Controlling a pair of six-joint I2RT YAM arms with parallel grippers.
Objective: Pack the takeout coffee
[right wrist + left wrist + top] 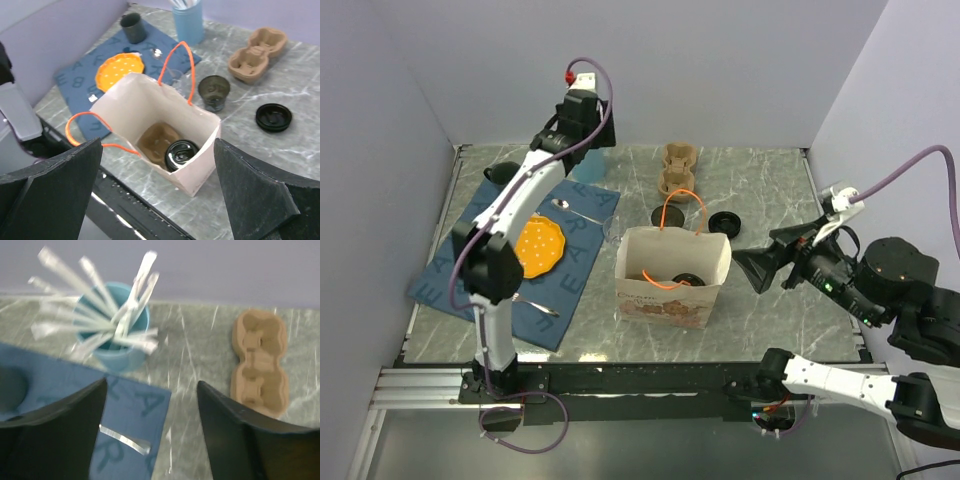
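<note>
The takeout coffee [181, 154], a black cup with a round black lid, stands upright inside the open paper bag [197, 172], in the right slot of a brown cardboard carrier [159, 139]. In the top view the cup [686, 278] shows inside the bag [665, 302]. My right gripper [157, 200] is open and empty, raised to the right of the bag [760, 268]. My left gripper [152, 440] is open and empty at the back of the table [578, 140], over the blue mat's edge [125, 410], near a blue cup of wrapped utensils [114, 340].
An unlidded black cup [214, 92] and a loose black lid [273, 117] sit behind the bag. A second cardboard carrier [678, 168] lies at the back. A clear glass [613, 228], orange plate [538, 247], dark green mug [500, 175] and cutlery are on or beside the mat.
</note>
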